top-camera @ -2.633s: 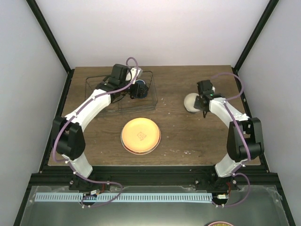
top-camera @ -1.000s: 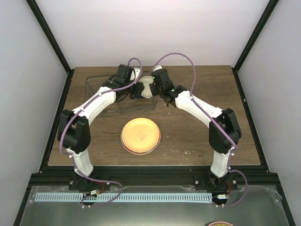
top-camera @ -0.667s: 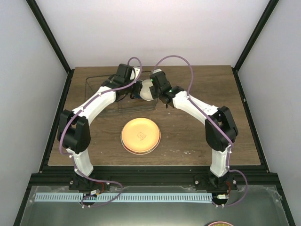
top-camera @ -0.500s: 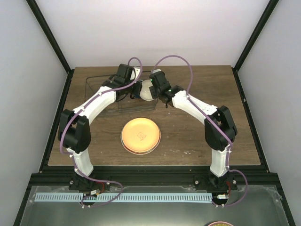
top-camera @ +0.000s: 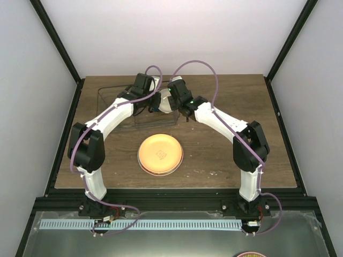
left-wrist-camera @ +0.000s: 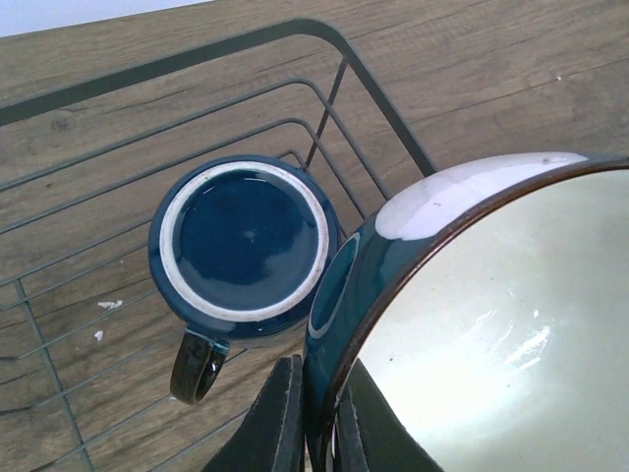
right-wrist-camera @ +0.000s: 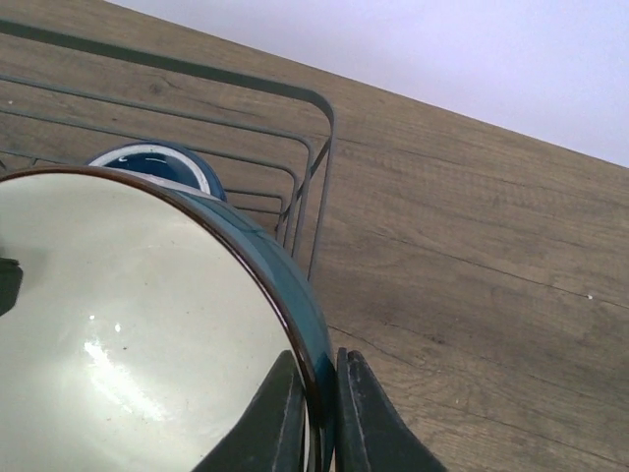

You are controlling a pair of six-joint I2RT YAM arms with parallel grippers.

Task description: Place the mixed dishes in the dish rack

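The small white-and-teal bowl [top-camera: 166, 101] hangs tilted over the right end of the wire dish rack [top-camera: 107, 92], held from both sides. My left gripper [left-wrist-camera: 319, 372] is shut on its rim, one finger on the teal outside and one on the white inside. My right gripper [right-wrist-camera: 320, 362] is shut on the opposite rim [right-wrist-camera: 295, 295]. The dark blue mug [left-wrist-camera: 244, 246] stands upside down inside the rack [left-wrist-camera: 329, 34], just beside the bowl [left-wrist-camera: 491, 324]. The orange-yellow plate [top-camera: 160, 154] lies on the table in front of the rack.
The rack's right wall [right-wrist-camera: 322, 167] runs just under the bowl, with bare wooden table [right-wrist-camera: 491, 246] to its right. A round red-edged rim [top-camera: 251, 254] peeks in at the bottom edge of the top view, off the table.
My right arm carried the bowl from the right side of the table to the rack's right end. My left gripper, open a second ago, has closed on the bowl's rim.
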